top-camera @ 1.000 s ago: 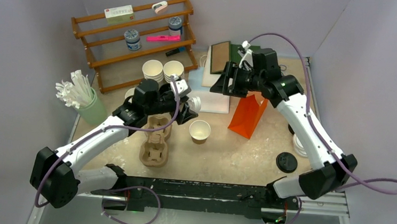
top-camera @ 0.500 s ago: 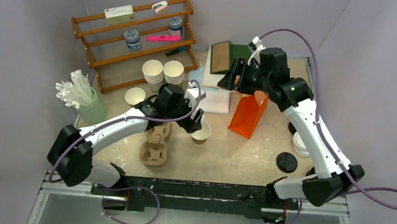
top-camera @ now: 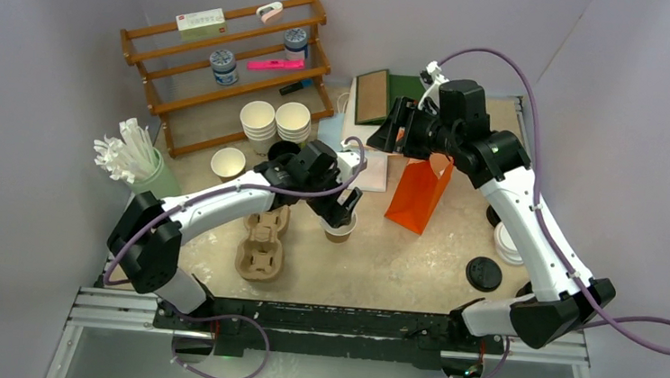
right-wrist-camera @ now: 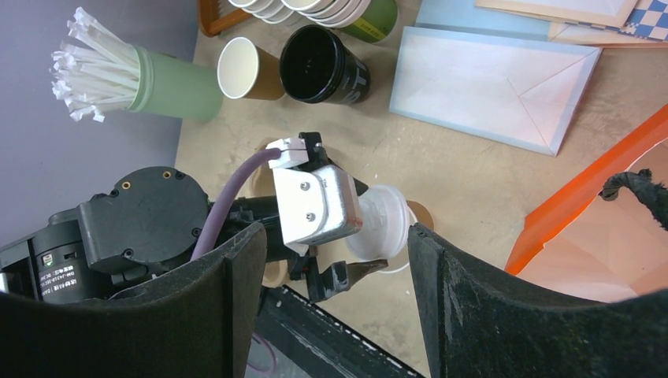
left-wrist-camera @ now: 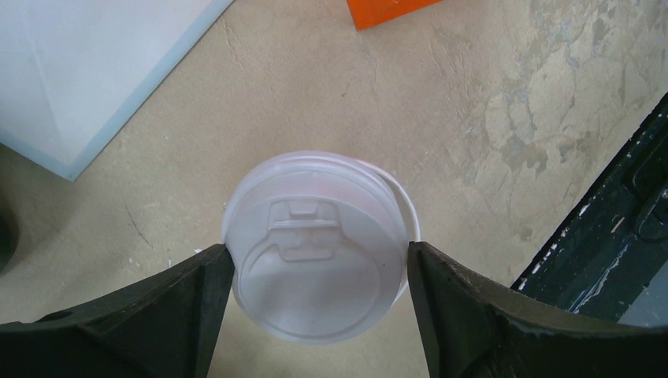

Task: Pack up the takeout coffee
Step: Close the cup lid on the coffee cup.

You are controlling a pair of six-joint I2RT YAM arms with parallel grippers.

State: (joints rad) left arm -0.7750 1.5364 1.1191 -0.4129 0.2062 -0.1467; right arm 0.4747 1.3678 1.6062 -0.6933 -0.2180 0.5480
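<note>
Swinging in from above the pulp carrier (top-camera: 261, 246), the left arm now has its left tool (top-camera: 340, 212) directly over the open kraft cup (top-camera: 338, 235) at mid-surface, bringing a white lid (left-wrist-camera: 315, 260) with it. The right arm has eased back from its first position and has held its place since.

From the left wrist, the lid lies flat between the two fingers, moulded face up, and both pads sit at its edge. The jaws stand wide. Whether they clamp the lid or have just let it go cannot be told.

The cup stands upright straight below the tool, so the next move looks like a plain press downward. A sliver of white rim shows past one side of the lid, which suggests it sits slightly off-centre. The left arm is much the nearer.

The right tool (top-camera: 388, 137) hovers spread wide and empty beside the top of the orange bag (top-camera: 417, 195), well apart from the cup.

The cup's body is hidden beneath the lid in the wrist view, and from above the tool covers the lid. Whether the lid is seated cannot be made out.

A second kraft cup (top-camera: 228, 162) waits uncapped near the shelf.
</note>
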